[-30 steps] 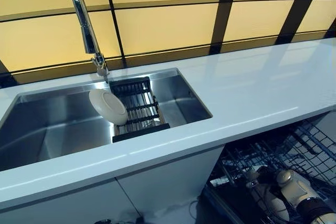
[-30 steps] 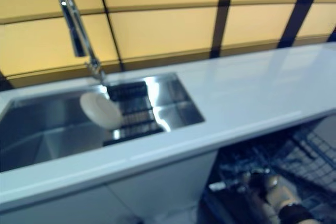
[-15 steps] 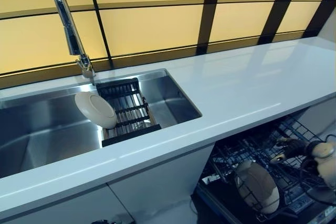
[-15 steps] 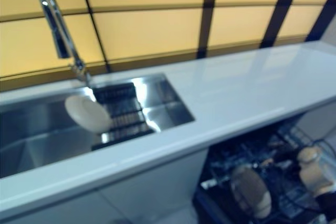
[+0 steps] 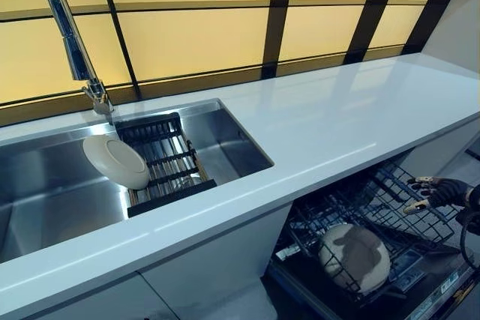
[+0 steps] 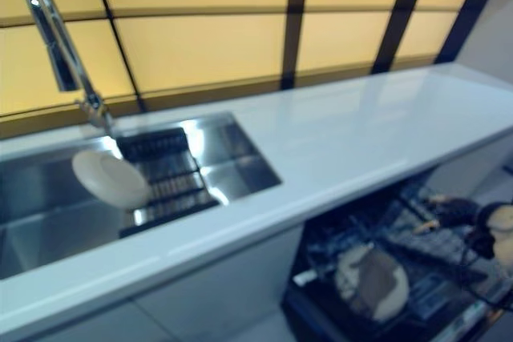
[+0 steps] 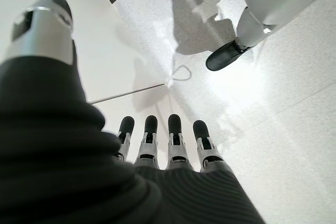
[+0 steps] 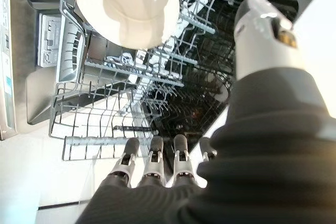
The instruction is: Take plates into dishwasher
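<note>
Silver right hand (image 8: 157,169) empty, fingers straight, above white plate (image 8: 128,6) in rack (image 8: 89,72).

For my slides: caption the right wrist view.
Open right hand above the dishwasher rack, one white plate standing in it.

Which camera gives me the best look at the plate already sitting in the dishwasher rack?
The right wrist view: the plate stands close and unobstructed among the dishwasher rack tines. Both eye views show it smaller, near the frame's lower edge; the left wrist view shows no plate.

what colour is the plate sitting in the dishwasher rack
Plain off-white, no pattern. The plate shows best in the right wrist view, standing in the rack.
</note>
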